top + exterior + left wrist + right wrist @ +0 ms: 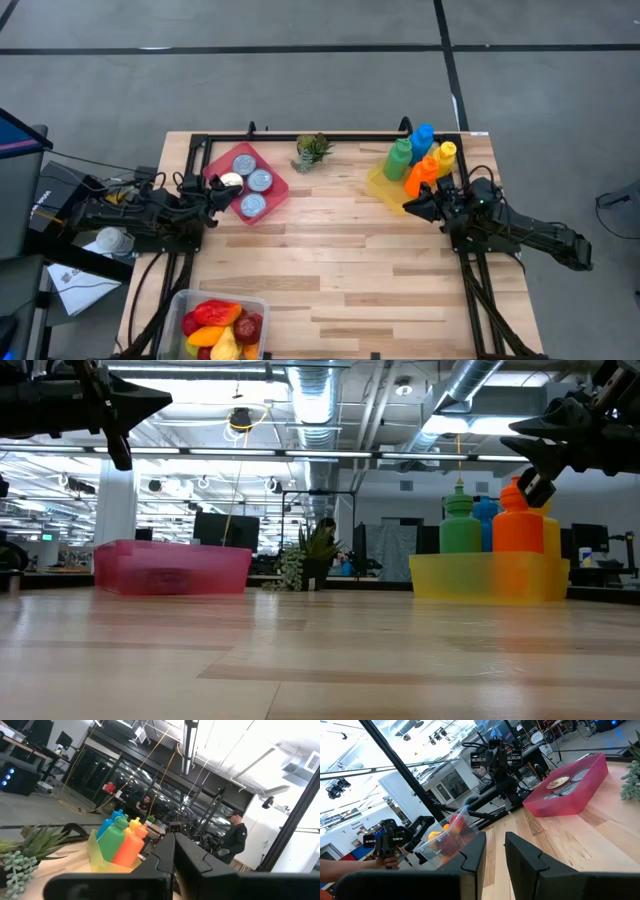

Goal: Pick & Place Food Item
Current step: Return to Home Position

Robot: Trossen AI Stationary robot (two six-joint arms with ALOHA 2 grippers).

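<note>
A clear plastic bin (215,322) of toy fruit and vegetables (red, orange, yellow pieces) stands at the table's near left corner; the right wrist view also shows the bin (446,836). My left gripper (214,192) hovers above the table at the left edge of the red tray (247,182), shut and empty; its fingers meet in its wrist view (174,851). My right gripper (410,205) hovers in front of the yellow bottle tray (385,188), holding nothing, with a narrow gap between its fingers (495,842). The low view shows both grippers raised clear of the table.
The red tray holds three round tins and a pale round item. Green, blue, orange and yellow bottles (422,155) stand in the yellow tray. A small potted plant (313,150) sits at the far edge. A person's hand holding a black device (387,851) shows beyond the table.
</note>
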